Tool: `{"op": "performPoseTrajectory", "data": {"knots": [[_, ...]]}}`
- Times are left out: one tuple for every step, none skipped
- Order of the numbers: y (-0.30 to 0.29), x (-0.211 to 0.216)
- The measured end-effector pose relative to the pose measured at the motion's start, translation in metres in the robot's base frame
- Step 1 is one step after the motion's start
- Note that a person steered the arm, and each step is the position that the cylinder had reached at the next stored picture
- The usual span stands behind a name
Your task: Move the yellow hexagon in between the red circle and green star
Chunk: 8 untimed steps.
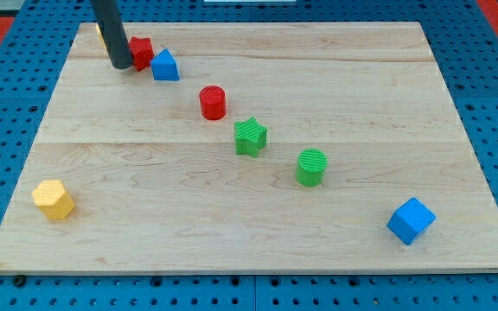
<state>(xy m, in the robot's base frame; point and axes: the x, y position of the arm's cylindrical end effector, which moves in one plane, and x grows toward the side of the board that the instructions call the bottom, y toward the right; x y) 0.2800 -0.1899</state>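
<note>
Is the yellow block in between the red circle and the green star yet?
No, it is out. The yellow hexagon sits alone near the view's bottom left, far from the red circle and green star, which are close together.

Bright even light, soft shadows, sharp focus

No readable text, labels, brands, numbers or signs anywhere in view.

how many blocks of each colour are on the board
red: 2, the red circle and a red block beside my tip
green: 2, the green star and a green cylinder
blue: 2, one near the top, one at lower right
yellow: 1 clear, the yellow hexagon, and 1 partly hidden behind my gripper
total: 8
</note>
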Motion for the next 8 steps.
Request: {"op": "performPoseTrajectory", "data": {"knots": [[0.004, 0.026], [-0.039, 0.083], [-0.05, 0.138], [-0.057, 0.218], [-0.071, 0.277], [-0.043, 0.303], [-0.054, 0.336], [-0.061, 0.337]]}}
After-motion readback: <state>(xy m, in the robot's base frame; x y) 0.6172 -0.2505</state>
